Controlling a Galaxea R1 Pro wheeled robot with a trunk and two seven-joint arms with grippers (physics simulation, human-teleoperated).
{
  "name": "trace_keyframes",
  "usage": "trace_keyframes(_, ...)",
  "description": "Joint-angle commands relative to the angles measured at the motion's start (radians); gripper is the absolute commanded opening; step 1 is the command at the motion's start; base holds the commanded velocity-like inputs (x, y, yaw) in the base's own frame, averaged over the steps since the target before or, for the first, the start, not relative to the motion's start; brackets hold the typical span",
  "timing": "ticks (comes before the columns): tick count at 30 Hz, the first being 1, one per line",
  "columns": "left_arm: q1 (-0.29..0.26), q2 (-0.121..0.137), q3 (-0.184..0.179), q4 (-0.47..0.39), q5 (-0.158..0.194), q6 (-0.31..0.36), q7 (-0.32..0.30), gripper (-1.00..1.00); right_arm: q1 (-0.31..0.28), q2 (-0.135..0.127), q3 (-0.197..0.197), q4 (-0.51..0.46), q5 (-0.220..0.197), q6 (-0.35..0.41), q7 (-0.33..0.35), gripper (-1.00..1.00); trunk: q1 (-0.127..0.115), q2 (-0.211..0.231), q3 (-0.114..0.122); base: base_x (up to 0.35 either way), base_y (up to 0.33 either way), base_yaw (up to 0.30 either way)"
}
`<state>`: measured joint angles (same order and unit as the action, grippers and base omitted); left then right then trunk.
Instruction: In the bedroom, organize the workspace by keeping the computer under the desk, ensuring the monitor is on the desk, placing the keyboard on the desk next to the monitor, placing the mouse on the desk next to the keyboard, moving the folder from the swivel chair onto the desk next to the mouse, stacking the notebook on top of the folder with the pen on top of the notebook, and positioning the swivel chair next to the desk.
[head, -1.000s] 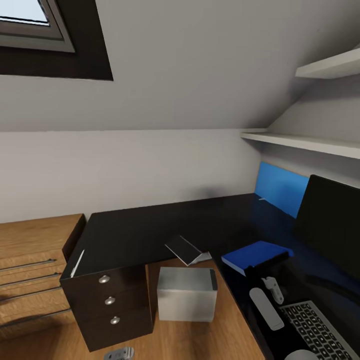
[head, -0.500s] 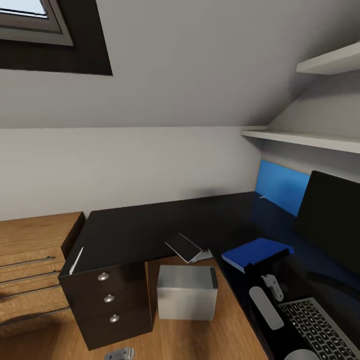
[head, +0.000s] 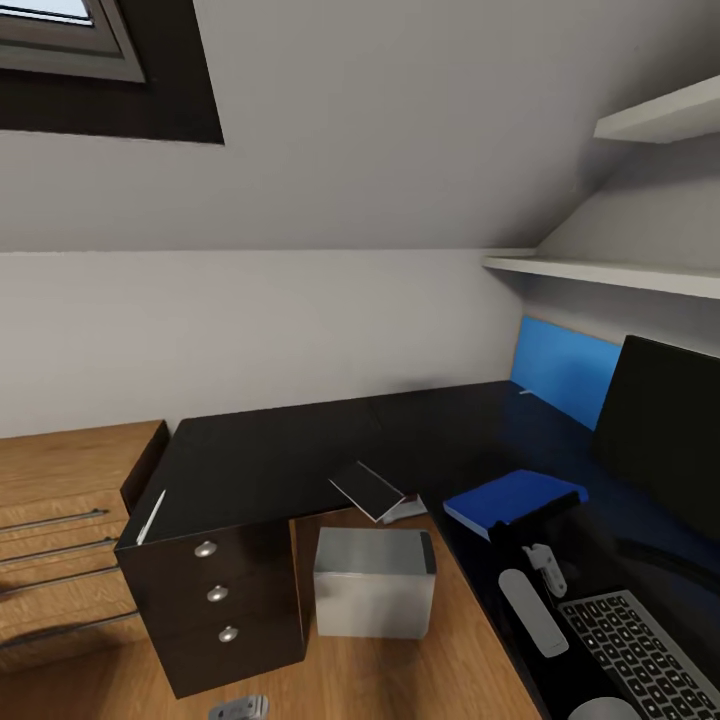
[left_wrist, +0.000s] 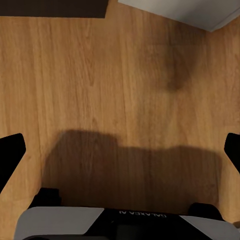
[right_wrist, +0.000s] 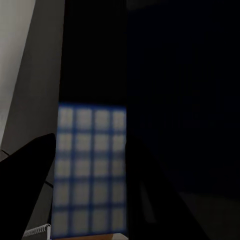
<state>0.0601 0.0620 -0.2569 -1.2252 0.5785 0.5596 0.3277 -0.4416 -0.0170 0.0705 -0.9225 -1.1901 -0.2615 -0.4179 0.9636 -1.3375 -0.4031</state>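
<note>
The black monitor (head: 665, 430) stands on the dark L-shaped desk (head: 270, 455) at the right. Below it are the keyboard (head: 632, 652) and the rim of a pale part of my right arm. My right gripper holds a blue folder over the desk left of the monitor. A dark-covered notebook (head: 372, 492) tilts over the desk's inner edge. A thin white pen (head: 152, 518) lies at the desk's left end. The silver computer (head: 373, 583) sits on the floor beneath the desk. My left gripper (left_wrist: 120, 150) is open over bare wooden floor. A dark right finger (right_wrist: 27, 172) shows against the dark desk.
A drawer unit (head: 220, 600) with three round knobs closes the desk's left end. A wooden dresser (head: 60, 520) stands further left. White shelves (head: 610, 275) hang above the monitor, under a sloped ceiling. Two small pale parts of my right arm and gripper show beside the keyboard.
The whole head picture has shifted slightly upward, so the camera moved. Nothing on the desk or floor has moved.
</note>
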Motion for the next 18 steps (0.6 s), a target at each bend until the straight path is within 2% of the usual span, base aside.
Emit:
trace_keyframes(1, 0.0, 0.001, -0.002, -0.002, 0.011, 0.001, 0.01, 1.0, 0.0, -0.001, 0.005, 0.042, -0.026, -0.012, -0.005, -1.0, 0.0, 0.0, -0.001, 0.0, 0.0, 0.0)
trace_keyframes(13, 0.0, 0.001, -0.003, -0.001, 0.012, 0.0, 0.01, 1.0, 0.0, -0.001, 0.005, 0.041, -0.026, -0.012, -0.005, -1.0, 0.0, 0.0, -0.001, 0.0, 0.0, 0.0)
trace_keyframes(18, 0.0, 0.001, -0.004, 0.0, 0.011, 0.0, 0.011, 1.0, 0.0, -0.001, 0.004, 0.04, -0.026, -0.012, -0.005, -1.0, -0.019, 0.035, 0.015, 0.0, 0.0, 0.0)
